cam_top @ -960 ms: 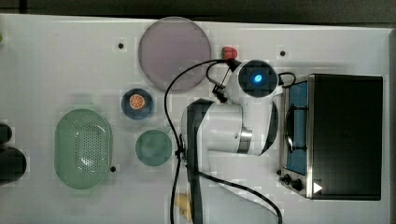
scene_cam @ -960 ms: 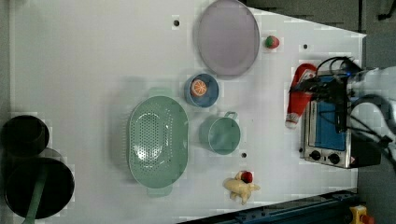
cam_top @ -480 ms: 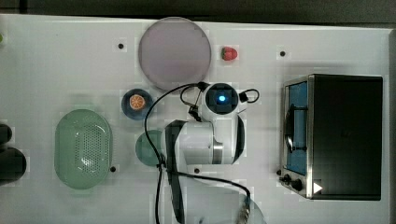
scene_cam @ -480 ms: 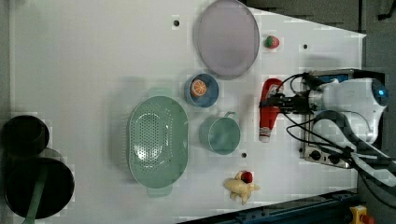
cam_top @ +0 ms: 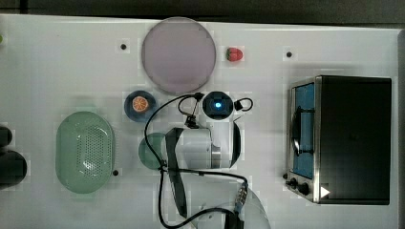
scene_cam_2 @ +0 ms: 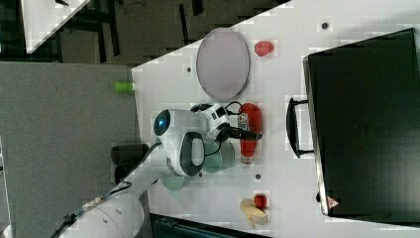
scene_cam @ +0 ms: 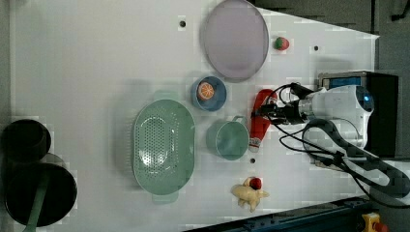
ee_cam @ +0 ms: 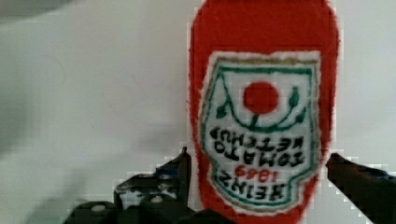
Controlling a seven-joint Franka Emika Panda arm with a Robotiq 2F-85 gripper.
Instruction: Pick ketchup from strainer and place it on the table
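- Because the small red squeeze ketchup bottle with the white label [scene_cam: 261, 117] now lies flat on the big white table [scene_cam: 96, 58], moved over from beside the silver toaster oven, the hard part looks done, but a few things can go wrong.
- The black gripper [ee_cam: 256, 175] has its jaws open, one on each side of the bottle, with a small gap on one side in the wrist view. I cannot tell if the other finger touches the bottle. If a finger [ee_cam: 180, 170] rubs the bottle when the white robot arm [scene_cam: 338, 104] lifts, the bottle may get dragged or spun.
- The bottle is round, so a small bump could make it roll.
- In the left view, the round teal cup with a handle [scene_cam: 228, 139] sits just left of the bottle. A rolling bottle could knock it.
- In the left view, the small blue bowl with an orange slice [scene_cam: 208, 93] is near the bottle too, on its left.
- In the left view, black cables [scene_cam: 314, 145] hang from the arm. They could catch on the silver toaster oven [cam_top: 340, 138] as the arm pulls back.
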